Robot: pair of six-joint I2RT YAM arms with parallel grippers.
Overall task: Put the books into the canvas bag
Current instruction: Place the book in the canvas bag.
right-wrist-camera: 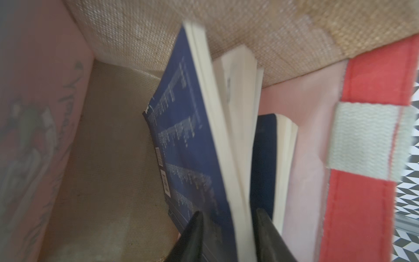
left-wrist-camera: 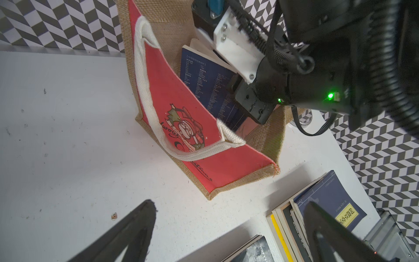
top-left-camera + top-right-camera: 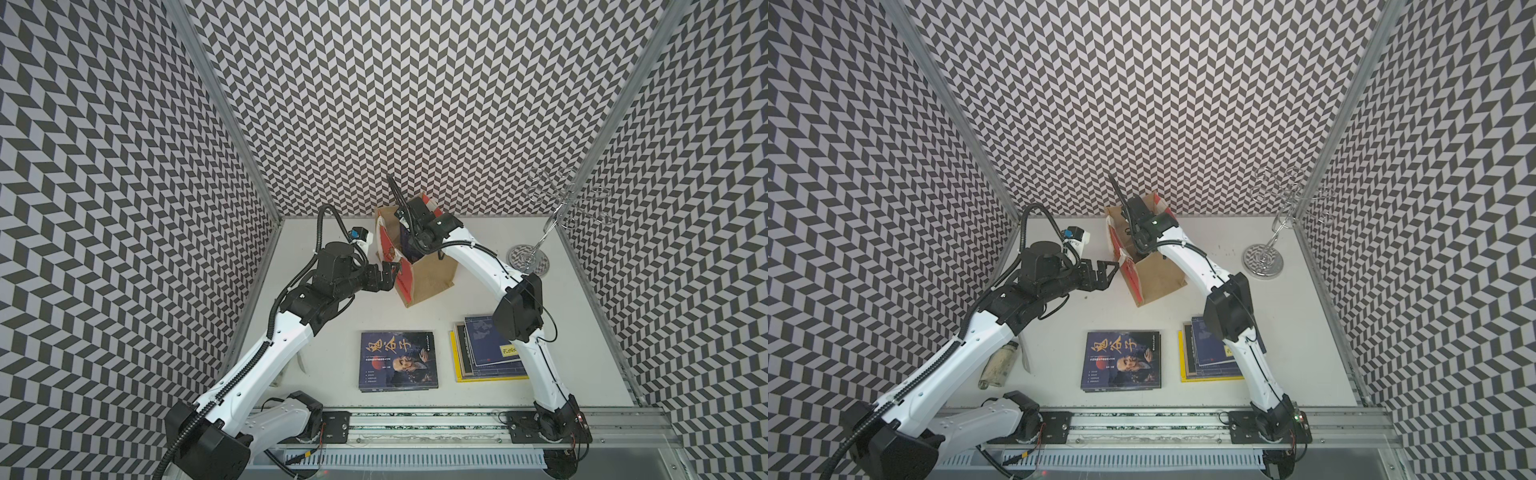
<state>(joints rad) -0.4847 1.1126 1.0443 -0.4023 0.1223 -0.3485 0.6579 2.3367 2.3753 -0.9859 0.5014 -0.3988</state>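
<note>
**Book going in upright, bag open on the worktop**

Right hand (image 1: 229,238) down inside the bag (image 3: 432,274), fingers either side of a navy book (image 1: 192,145). Narrow gap, but whether gripping or just letting go: cannot tell. Book set on edge, leaning toward another book (image 1: 267,158) against the red wall. Probably stood that way to save floor space for the rest.

Left hand (image 3: 1106,274) wide, holding nothing, just beside the bag's near red face (image 2: 192,113). Not touching, as far as visible. Likely parked there to steady the bag if nudged.

Bag upright near the back wall, mouth gaping, handle (image 2: 145,95) flopped outward and clear of the opening.

Still waiting on the worktop (image 3: 324,307): a flat stack with a dark book (image 3: 398,359) on top, plus another stack (image 3: 484,357) flat beside the right arm, navy on top, yellow beneath. Task judged partway through.
</note>
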